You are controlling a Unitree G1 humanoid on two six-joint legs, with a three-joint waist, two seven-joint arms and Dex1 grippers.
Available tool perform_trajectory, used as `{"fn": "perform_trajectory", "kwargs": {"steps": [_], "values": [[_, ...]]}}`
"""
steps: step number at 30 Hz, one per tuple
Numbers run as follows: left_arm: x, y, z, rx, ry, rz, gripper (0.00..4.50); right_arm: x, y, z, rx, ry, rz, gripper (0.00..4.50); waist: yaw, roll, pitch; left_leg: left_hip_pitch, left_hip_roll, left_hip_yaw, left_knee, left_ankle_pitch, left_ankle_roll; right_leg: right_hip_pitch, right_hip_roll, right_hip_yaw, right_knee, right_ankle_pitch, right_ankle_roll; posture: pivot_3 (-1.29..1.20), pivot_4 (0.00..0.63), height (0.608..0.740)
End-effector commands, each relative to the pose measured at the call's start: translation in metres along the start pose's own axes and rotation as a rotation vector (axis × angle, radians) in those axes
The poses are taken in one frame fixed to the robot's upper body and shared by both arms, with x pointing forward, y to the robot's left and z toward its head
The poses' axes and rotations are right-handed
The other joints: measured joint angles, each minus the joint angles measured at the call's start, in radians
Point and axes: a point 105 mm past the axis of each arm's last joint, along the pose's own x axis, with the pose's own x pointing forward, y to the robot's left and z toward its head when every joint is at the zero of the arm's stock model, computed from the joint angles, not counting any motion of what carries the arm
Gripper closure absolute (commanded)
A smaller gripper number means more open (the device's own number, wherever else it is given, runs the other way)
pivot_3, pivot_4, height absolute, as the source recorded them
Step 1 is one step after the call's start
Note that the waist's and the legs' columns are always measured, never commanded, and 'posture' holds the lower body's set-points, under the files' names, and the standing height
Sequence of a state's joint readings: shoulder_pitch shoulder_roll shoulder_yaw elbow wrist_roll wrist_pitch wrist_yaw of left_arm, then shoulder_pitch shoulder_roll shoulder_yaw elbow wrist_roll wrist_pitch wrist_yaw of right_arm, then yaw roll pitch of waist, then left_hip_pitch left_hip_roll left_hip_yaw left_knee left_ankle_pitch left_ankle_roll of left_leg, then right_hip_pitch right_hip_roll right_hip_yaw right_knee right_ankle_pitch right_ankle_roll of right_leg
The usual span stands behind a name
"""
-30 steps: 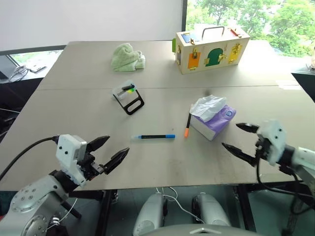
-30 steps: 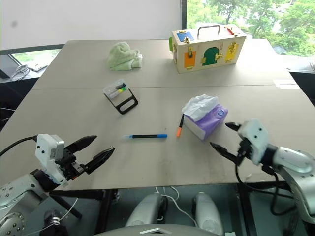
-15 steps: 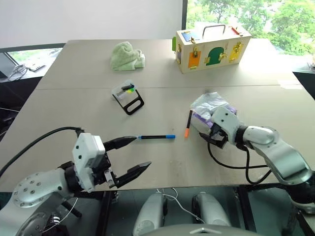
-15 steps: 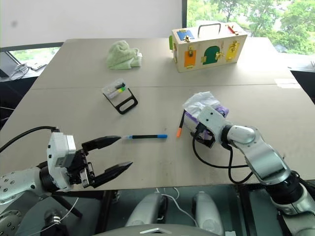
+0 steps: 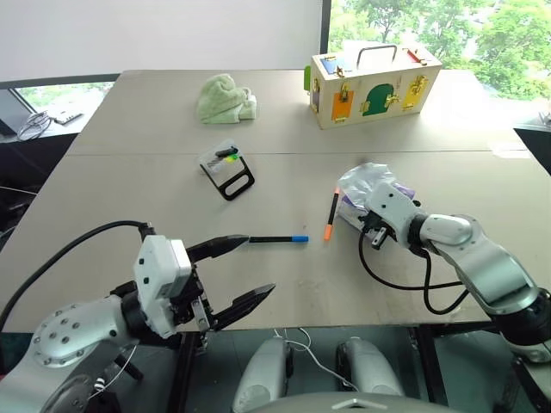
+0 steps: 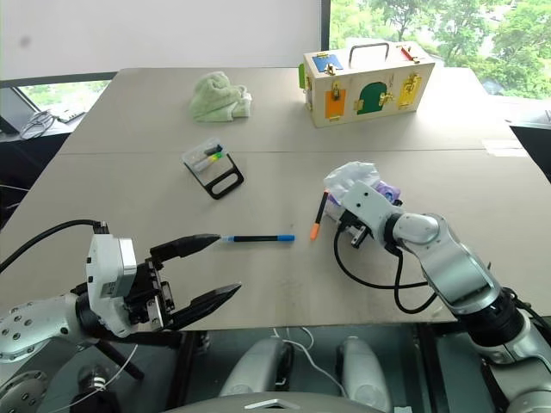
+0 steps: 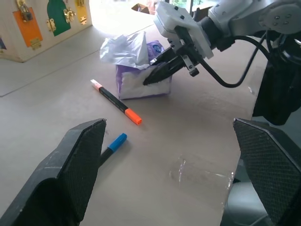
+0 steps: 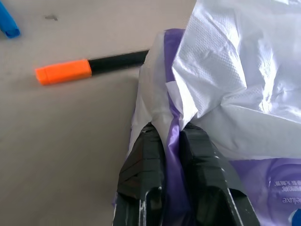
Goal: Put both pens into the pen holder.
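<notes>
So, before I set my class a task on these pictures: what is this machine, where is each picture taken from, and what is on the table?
It is a two-armed robot. Two pictures come from cameras in its head, looking down at the table; the other two from cameras on its wrists. On the table lie a blue-ended pen, an orange-ended pen, a clear pen holder, a tissue pack, a green cloth and a wooden box. The left gripper is open and empty. The right gripper is shut against the tissue pack.
</notes>
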State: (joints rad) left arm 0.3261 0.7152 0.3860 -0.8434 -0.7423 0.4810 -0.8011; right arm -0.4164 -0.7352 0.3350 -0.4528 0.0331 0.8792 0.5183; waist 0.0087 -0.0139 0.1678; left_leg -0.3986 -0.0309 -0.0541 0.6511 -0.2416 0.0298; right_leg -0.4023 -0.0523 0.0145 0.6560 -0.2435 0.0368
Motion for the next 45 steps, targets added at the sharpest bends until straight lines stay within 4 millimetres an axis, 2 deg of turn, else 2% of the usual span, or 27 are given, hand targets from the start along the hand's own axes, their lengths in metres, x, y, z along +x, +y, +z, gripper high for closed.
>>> {"fn": "perform_trajectory", "kwargs": {"steps": [1, 2, 4, 5, 8, 11, 13, 14, 15, 17, 20, 21, 22, 25, 27, 29, 32, 35, 38, 41, 42, 44, 45], "values": [[0.002, 0.012, 0.003, 0.051, -0.029, 0.034, 0.0, -0.032, -0.063, 0.002, -0.012, 0.028, -0.302, 4.48, 0.003, 0.0, 0.001, -0.001, 0.0, 0.0, 0.0, 0.0, 0.0, -0.001, 0.0, 0.0, 0.0, 0.0, 0.0, 0.0, 0.15, 0.74], [0.003, 0.015, 0.004, 0.049, -0.04, 0.046, 0.0, -0.038, -0.074, -0.003, -0.005, 0.052, -0.346, 4.48, 0.003, 0.0, 0.001, -0.002, 0.0, 0.0, 0.0, 0.0, 0.0, -0.002, 0.0, 0.0, 0.0, 0.0, 0.0, 0.0, 0.15, 0.74], [0.008, 0.02, 0.003, -0.004, -0.075, 0.046, 0.0, -0.052, -0.104, -0.035, 0.01, 0.144, -0.426, 4.48, 0.005, 0.0, 0.001, -0.002, 0.0, 0.0, -0.001, 0.0, 0.0, -0.002, 0.001, 0.0, 0.0, 0.0, 0.0, 0.0, 0.15, 0.74], [0.012, 0.021, 0.003, -0.014, -0.082, 0.036, 0.0, -0.053, -0.111, -0.044, 0.039, 0.137, -0.427, 4.48, 0.006, 0.0, 0.001, -0.002, 0.0, 0.0, -0.002, 0.0, 0.0, -0.002, 0.001, 0.0, -0.001, 0.0, 0.0, 0.0, 0.15, 0.74], [0.021, 0.024, 0.001, -0.013, -0.086, 0.005, 0.0, -0.042, -0.12, -0.068, 0.164, 0.136, -0.376, 4.48, 0.001, 0.0, 0.001, -0.002, 0.0, 0.002, -0.002, 0.0, 0.0, -0.001, 0.001, 0.001, -0.002, 0.0, 0.0, 0.0, 0.15, 0.74], [0.026, 0.03, 0.002, 0.001, -0.086, -0.015, 0.0, -0.027, -0.115, -0.088, 0.302, 0.152, -0.258, 4.48, -0.015, 0.0, 0.002, -0.001, 0.001, 0.004, -0.002, 0.0, 0.0, -0.002, 0.002, 0.001, -0.001, 0.0, 0.0, 0.0, 0.15, 0.74], [0.027, 0.032, 0.001, 0.009, -0.071, -0.03, 0.0, -0.022, -0.118, -0.097, 0.37, 0.154, -0.235, 3.56, -0.028, 0.001, 0.003, 0.0, 0.001, 0.005, -0.003, 0.0, 0.0, -0.002, 0.003, 0.001, 0.0, 0.001, 0.002, 0.0, 0.15, 0.74], [0.027, 0.033, -0.001, 0.011, -0.062, -0.034, 0.0, -0.021, -0.121, -0.101, 0.39, 0.16, -0.233, 3.35, -0.033, 0.0, 0.003, 0.002, 0.002, 0.006, -0.003, 0.0, 0.0, -0.002, 0.003, 0.002, 0.0, 0.002, 0.004, 0.0, 0.15, 0.74], [0.027, 0.034, -0.002, 0.016, -0.05, -0.039, 0.0, -0.02, -0.123, -0.104, 0.411, 0.159, -0.232, 2.86, -0.034, -0.001, 0.003, 0.002, 0.002, 0.007, -0.003, 0.0, 0.0, -0.002, 0.004, 0.003, 0.0, 0.003, 0.004, 0.0, 0.15, 0.74], [0.024, 0.037, -0.007, 0.035, -0.014, -0.031, 0.0, -0.024, -0.131, -0.105, 0.419, 0.146, -0.243, 2.0, -0.031, -0.001, 0.003, 0.002, 0.002, 0.006, -0.002, 0.0, 0.0, -0.001, 0.004, 0.002, 0.0, 0.003, 0.004, 0.0, 0.15, 0.74], [0.02, 0.044, -0.017, 0.05, 0.064, 0.0, 0.0, -0.037, -0.136, -0.088, 0.413, 0.056, -0.228, 0.58, -0.023, -0.001, 0.003, 0.001, 0.002, 0.006, -0.002, 0.0, 0.0, -0.001, 0.004, 0.002, 0.0, 0.003, 0.004, 0.0, 0.15, 0.74], [0.019, 0.047, -0.021, 0.06, 0.093, 0.008, 0.0, -0.043, -0.134, -0.077, 0.399, 0.006, -0.205, 0.24, -0.018, 0.0, 0.004, 0.001, 0.002, 0.006, -0.002, 0.0, 0.001, -0.001, 0.003, 0.002, 0.0, 0.003, 0.004, 0.0, 0.15, 0.74], [0.019, 0.051, -0.024, 0.062, 0.111, 0.02, 0.0, -0.05, -0.128, -0.062, 0.364, -0.07, -0.16, 0.05, -0.018, 0.0, 0.004, 0.0, 0.001, 0.004, -0.002, 0.0, 0.001, -0.002, 0.003, 0.002, 0.0, 0.003, 0.004, 0.0, 0.15, 0.74], [0.024, 0.067, -0.03, 0.103, 0.201, 0.037, 0.0, -0.083, -0.095, -0.014, 0.306, -0.28, 0.035, 0.05, -0.006, 0.004, 0.007, -0.002, 0.001, 0.0, -0.002, 0.0, 0.001, -0.003, 0.002, 0.001, 0.001, 0.003, 0.004, 0.0, 0.15, 0.74], [0.028, 0.078, -0.035, 0.129, 0.277, 0.031, 0.0, -0.099, -0.072, 0.0, 0.246, -0.313, 0.138, 0.05, -0.005, 0.006, 0.009, -0.003, 0.001, 0.0, -0.002, 0.0, 0.001, -0.004, 0.003, 0.001, 0.002, 0.003, 0.005, 0.0, 0.15, 0.74], [0.033, 0.079, -0.041, 0.109, 0.337, -0.066, 0.0, -0.109, -0.052, 0.009, 0.2, -0.319, 0.219, 0.05, -0.003, 0.006, 0.009, -0.003, 0.001, 0.0, -0.002, 0.0, 0.001, -0.004, 0.004, 0.0, 0.002, 0.003, 0.005, 0.0, 0.15, 0.74], [0.036, 0.079, -0.053, 0.075, 0.422, -0.194, 0.0, -0.114, -0.034, 0.015, 0.175, -0.31, 0.277, 0.05, -0.009, 0.005, 0.009, -0.002, 0.001, 0.002, -0.002, 0.0, 0.001, -0.004, 0.006, -0.002, 0.001, 0.003, 0.005, 0.0, 0.15, 0.74], [0.045, 0.089, -0.07, 0.117, 0.511, -0.266, 0.0, -0.105, -0.022, 0.009, 0.136, -0.259, 0.248, 0.05, -0.016, 0.003, 0.011, -0.002, 0.001, 0.004, -0.002, 0.0, 0.001, -0.004, 0.006, -0.001, 0.001, 0.002, 0.005, 0.0, 0.15, 0.74], [0.055, 0.097, -0.087, 0.174, 0.592, -0.334, 0.0, -0.104, 0.0, 0.004, 0.133, -0.232, 0.277, 0.05, -0.012, 0.001, 0.012, -0.003, 0.001, 0.004, -0.002, 0.0, 0.001, -0.004, 0.005, -0.001, 0.001, 0.003, 0.005, 0.0, 0.15, 0.74], [0.058, 0.102, -0.096, 0.207, 0.623, -0.373, 0.81, -0.105, 0.01, 0.006, 0.141, -0.244, 0.283, 0.0, -0.008, 0.001, 0.012, -0.004, 0.001, 0.003, -0.002, 0.0, 0.001, -0.005, 0.005, -0.001, 0.002, 0.003, 0.005, 0.0, 0.15, 0.74], [0.059, 0.105, -0.099, 0.243, 0.637, -0.371, 1.19, -0.105, 0.014, 0.008, 0.15, -0.255, 0.287, 0.0, -0.006, 0.001, 0.011, -0.004, 0.001, 0.003, -0.002, 0.0, 0.001, -0.005, 0.004, -0.001, 0.002, 0.003, 0.005, 0.0, 0.15, 0.74], [0.06, 0.101, -0.102, 0.254, 0.631, -0.406, 2.24, -0.106, 0.024, 0.01, 0.178, -0.278, 0.295, 0.0, -0.002, -0.001, 0.01, -0.003, 0.001, 0.003, -0.001, 0.0, 0.001, -0.005, 0.002, -0.001, 0.002, 0.003, 0.005, 0.0, 0.15, 0.74], [0.059, 0.099, -0.103, 0.256, 0.627, -0.417, 2.59, -0.106, 0.027, 0.011, 0.188, -0.287, 0.296, 0.0, 0.001, 0.0, 0.01, -0.003, 0.001, 0.003, -0.001, 0.0, 0.001, -0.005, 0.002, -0.001, 0.002, 0.003, 0.005, 0.0, 0.15, 0.74]]}}
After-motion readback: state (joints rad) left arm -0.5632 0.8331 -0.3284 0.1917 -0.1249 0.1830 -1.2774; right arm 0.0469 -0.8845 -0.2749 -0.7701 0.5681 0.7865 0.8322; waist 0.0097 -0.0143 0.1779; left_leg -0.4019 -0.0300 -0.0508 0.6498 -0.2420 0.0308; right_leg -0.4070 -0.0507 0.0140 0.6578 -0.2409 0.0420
